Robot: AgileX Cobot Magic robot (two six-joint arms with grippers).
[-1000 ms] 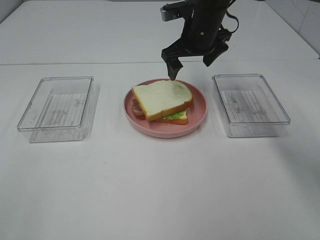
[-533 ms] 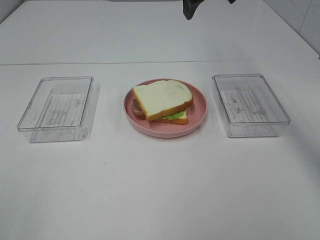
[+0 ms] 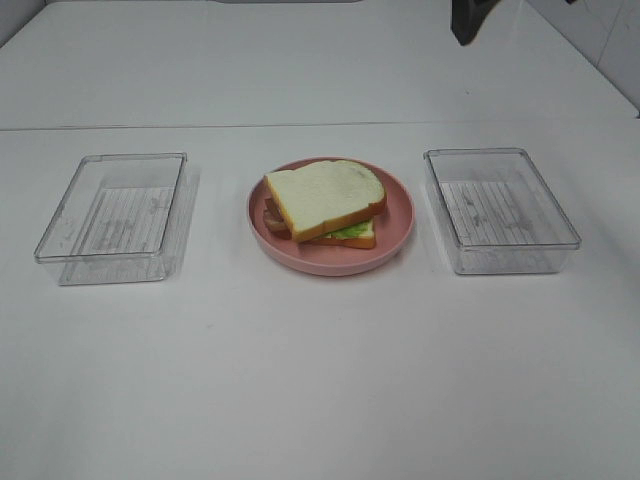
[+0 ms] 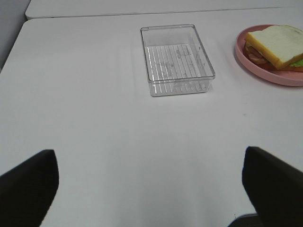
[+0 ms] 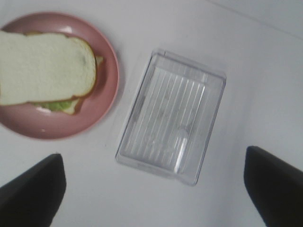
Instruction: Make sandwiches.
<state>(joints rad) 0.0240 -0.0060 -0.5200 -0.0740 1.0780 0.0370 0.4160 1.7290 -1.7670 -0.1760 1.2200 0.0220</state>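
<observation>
The sandwich [image 3: 325, 202] sits assembled on the pink plate [image 3: 398, 215] at the middle of the white table [image 3: 320, 370]. Its top bread slice [image 3: 322, 193] lies skewed over the lower layers, so a bit of green lettuce [image 3: 350, 231] shows at the near right edge and a reddish-brown bacon end [image 3: 272, 218] pokes out on the left. A clear tray [image 3: 112, 216] stands well apart to the left of the plate and a second clear tray [image 3: 499, 209] stands to its right, neither touching the plate. The right gripper [image 5: 151, 189] is spread wide, its two dark fingers [image 5: 31, 189] at the edges of its wrist view with nothing between them, above the right tray and the plate's edge; in the high view only a dark tip of that arm [image 3: 470, 20] shows at the top edge. The left gripper [image 4: 151, 182] is likewise spread, empty, over bare table with the left tray and part of the plate ahead of it.
</observation>
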